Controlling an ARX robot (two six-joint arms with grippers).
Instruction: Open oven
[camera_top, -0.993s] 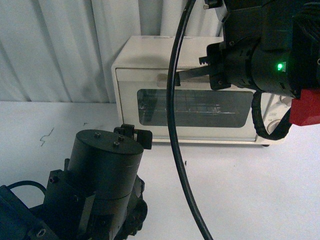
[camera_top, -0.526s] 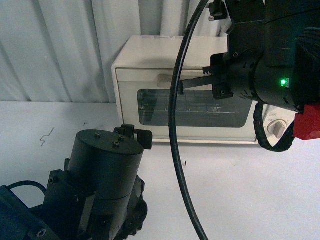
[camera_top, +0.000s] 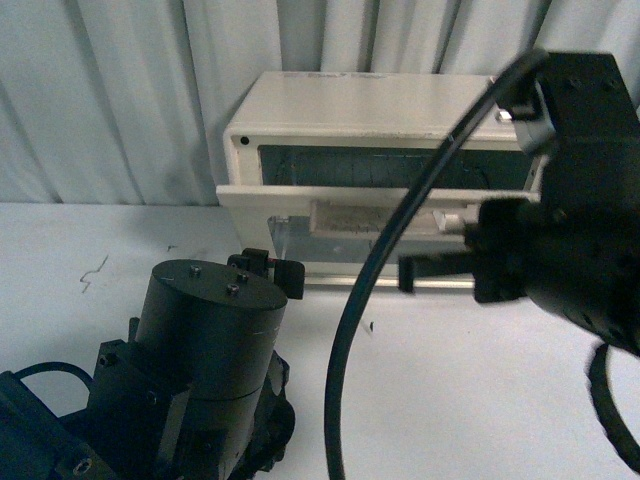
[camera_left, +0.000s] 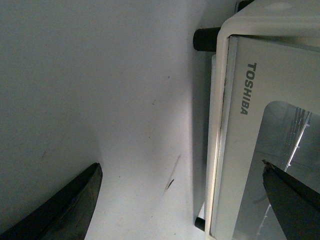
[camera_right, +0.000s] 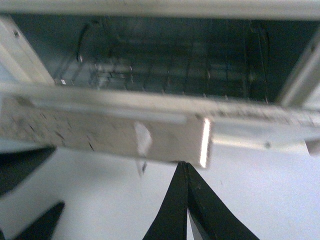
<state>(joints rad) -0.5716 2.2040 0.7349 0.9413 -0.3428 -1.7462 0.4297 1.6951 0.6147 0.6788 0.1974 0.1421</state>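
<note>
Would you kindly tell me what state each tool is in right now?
Left tool: open, holding nothing.
Right tool: shut, tips near the oven handle, gripping nothing.

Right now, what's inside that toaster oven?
A wire rack shows through the gap above the half-lowered door of the Toshiba toaster oven. Nothing shows on it; the floor beneath is hidden by the door.

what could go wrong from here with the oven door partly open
The door is only partly down and the right gripper sits at the handle; its hold isn't clear, so it may slip off. The left gripper rests just in front of the door's lower corner, so the falling door might hit it. The black cable hangs across the door and could snag.
</note>
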